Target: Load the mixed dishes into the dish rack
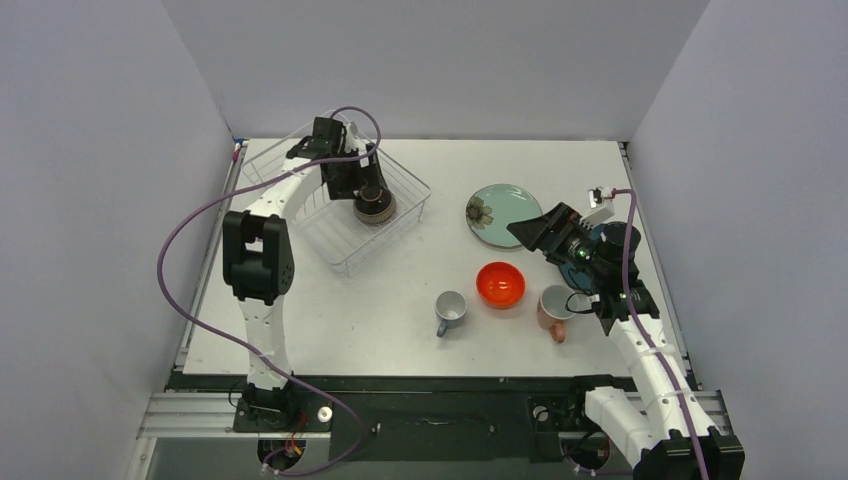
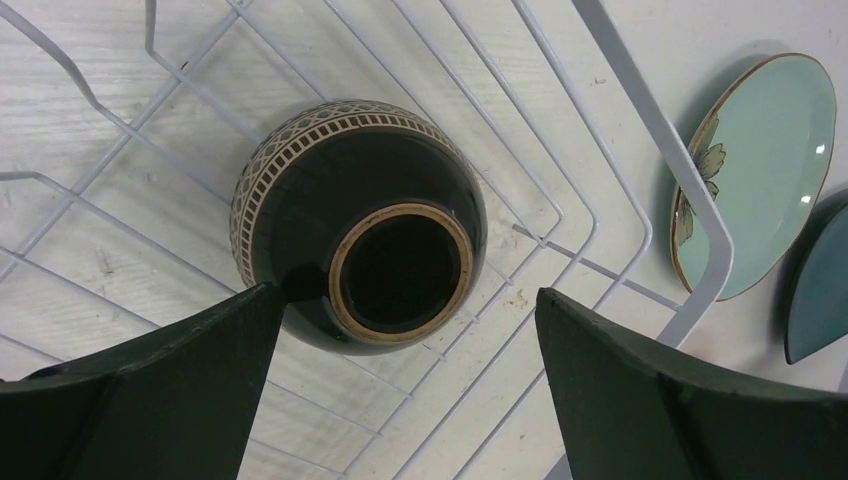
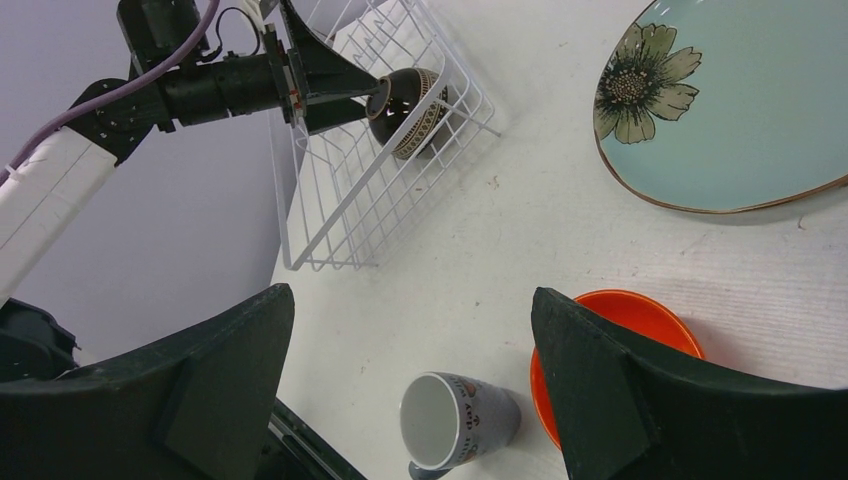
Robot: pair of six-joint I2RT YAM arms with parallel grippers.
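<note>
Brown bowl: inside the dish rack, foot ring up, in the corner that faces the other dishes; round, so no long axis to line up with
Left gripper: directly above that bowl, jaws spread wide to either side of it and gripping nothing; whether the left finger grazes the bowl's wall I cannot tell
Step, as I judge it: this bowl counts as loaded; the left arm needs only a straight lift out of the dish rack
Turning relation: every dish left to load sits right of the dish rack, on the right arm's side
Right gripper: wide and empty, hovering well right of the dish rack, above the flower plate's right edge
Nearest to the dish rack: flower plate; then grey-blue mug, upright, handle towards the arm bases
Farther right: pink mug; dark-teal plate, largely hidden beneath the right arm in the top view
In the way: the dish rack's right-hand wall; the left arm filling that corner
</note>
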